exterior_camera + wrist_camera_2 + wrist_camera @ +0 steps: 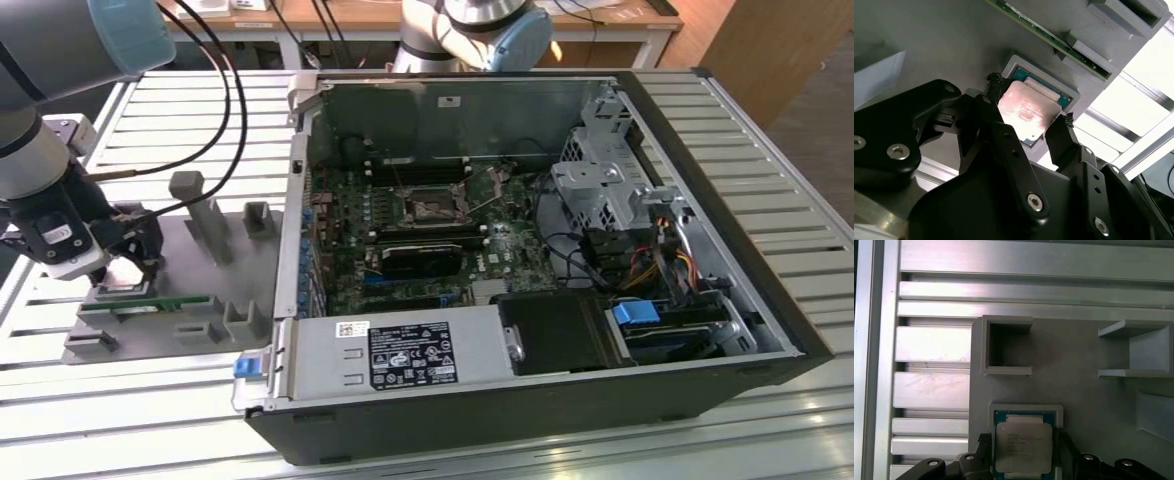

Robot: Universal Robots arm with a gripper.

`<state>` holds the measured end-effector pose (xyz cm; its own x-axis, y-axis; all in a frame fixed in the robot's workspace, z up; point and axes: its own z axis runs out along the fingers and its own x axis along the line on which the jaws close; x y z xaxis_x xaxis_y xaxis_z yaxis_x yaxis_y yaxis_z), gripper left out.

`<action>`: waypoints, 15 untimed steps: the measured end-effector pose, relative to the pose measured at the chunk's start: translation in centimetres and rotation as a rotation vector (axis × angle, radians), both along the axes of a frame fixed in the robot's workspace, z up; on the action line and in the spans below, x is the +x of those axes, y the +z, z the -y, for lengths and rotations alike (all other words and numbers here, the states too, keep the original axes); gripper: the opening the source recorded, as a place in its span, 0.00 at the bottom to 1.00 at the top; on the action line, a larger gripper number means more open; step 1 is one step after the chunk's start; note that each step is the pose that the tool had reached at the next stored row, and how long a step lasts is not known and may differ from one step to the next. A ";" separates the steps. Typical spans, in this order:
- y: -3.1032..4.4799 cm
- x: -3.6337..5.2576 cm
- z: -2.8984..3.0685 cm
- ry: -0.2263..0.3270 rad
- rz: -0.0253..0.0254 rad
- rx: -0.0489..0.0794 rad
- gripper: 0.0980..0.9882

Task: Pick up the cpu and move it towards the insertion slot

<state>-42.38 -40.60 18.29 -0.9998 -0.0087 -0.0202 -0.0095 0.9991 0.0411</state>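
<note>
Slippage is the risk: the tool is still open and has to grip the cpu by 2 thin edges over the grey tray; any tilt could drop it.

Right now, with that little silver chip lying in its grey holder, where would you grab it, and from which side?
Probably by two opposite side edges of the cpu, coming straight down from above. It lies flat, face up, in a shallow square pocket of the grey tray, so only its thin edges offer a pinch. The gripper stands over it.
</note>
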 end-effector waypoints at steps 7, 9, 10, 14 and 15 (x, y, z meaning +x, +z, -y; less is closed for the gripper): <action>0.00 0.00 0.00 0.000 0.0001 0.000 0.50; 0.12 0.01 0.00 0.000 0.0003 0.000 0.50; 0.32 0.01 0.00 0.000 0.0002 0.000 0.50; 1.49 0.00 0.00 0.000 0.0000 0.000 0.50; 1.82 0.00 0.00 0.000 0.0001 0.000 0.50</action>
<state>-42.38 -40.60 20.11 -0.9998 -0.0087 -0.0202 -0.0095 0.9991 0.0409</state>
